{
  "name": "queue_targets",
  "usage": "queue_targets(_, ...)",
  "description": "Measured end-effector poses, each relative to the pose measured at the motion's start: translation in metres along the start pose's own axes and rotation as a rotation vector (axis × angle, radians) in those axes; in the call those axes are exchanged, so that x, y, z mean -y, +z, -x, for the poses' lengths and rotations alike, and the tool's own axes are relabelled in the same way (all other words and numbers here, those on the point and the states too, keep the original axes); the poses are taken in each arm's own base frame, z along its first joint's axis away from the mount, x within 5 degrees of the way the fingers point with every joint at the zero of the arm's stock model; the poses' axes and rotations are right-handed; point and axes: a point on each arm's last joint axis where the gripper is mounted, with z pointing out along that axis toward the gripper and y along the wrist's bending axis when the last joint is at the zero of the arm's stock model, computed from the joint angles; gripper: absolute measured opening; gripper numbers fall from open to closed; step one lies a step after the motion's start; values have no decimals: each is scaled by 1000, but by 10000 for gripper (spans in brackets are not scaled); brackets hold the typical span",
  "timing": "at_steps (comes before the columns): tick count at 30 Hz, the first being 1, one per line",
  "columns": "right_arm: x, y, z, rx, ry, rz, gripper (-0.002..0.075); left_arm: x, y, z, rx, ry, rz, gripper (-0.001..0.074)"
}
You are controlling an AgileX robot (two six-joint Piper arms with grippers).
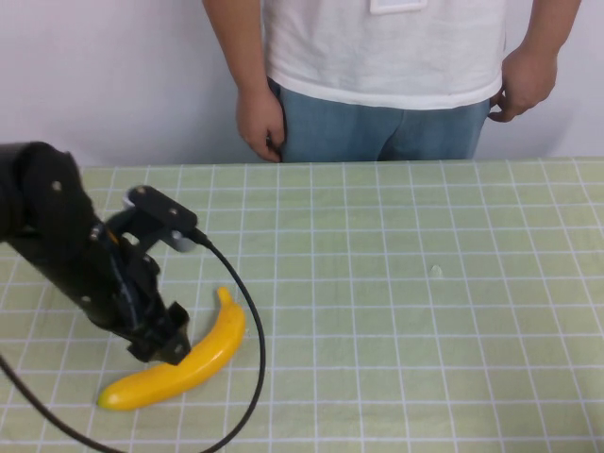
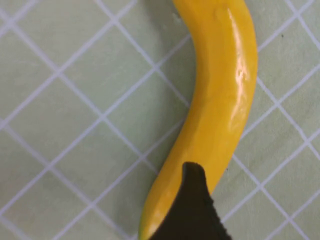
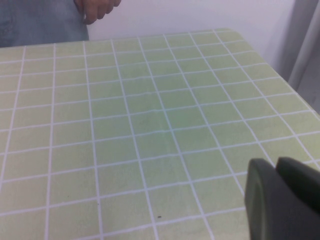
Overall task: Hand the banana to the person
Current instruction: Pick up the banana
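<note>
A plain pale wall backs the scene. In front of it stands the desk (image 1: 425,311), covered with a light green cloth ruled in a white grid.

The banana (image 1: 184,363) is the reference object. It lies flat on the desk cloth in the near-left area of the high view, curved, with its short stem end pointing toward the far edge of the desk and its blunt end nearer the robot. Its skin is bright yellow and glossy.

The left claw (image 1: 168,347) is held a little above the banana at roughly mid-length, on the side of the banana nearer the robot's left arm. In the left wrist view one dark, serrated fingertip (image 2: 192,210) overlaps the banana (image 2: 220,100). The left claw is partly open. A black cable loops from the left arm around the stem end of the banana.

The right claw (image 3: 282,200) is well apart from the banana and shows only in the right wrist view, as a dark grey part above bare cloth. It is shut on nothing.

The person (image 1: 387,75) stands beyond the far edge of the desk, well apart from the banana, in a white T-shirt and blue jeans, both arms hanging at the sides.
</note>
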Motion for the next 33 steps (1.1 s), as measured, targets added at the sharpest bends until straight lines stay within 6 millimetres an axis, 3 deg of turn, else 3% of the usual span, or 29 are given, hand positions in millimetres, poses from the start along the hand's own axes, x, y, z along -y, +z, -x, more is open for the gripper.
queue_targets(14, 0, 0, 0, 0, 0, 0, -11, -8, 50, -1, -108, 33, -73, 480)
queue_targets(25, 0, 0, 0, 0, 0, 0, -11, -7, 79, -22, -141, 54, -46, 477)
queue_targets(29, 0, 0, 0, 0, 0, 0, -11, -7, 80, -23, -142, 55, -44, 405)
queue_targets(31, 0, 0, 0, 0, 0, 0, -11, -7, 80, -23, -143, 55, -45, 320)
queue_targets(33, 0, 0, 0, 0, 0, 0, -11, -6, 80, -23, -146, 55, -48, 306)
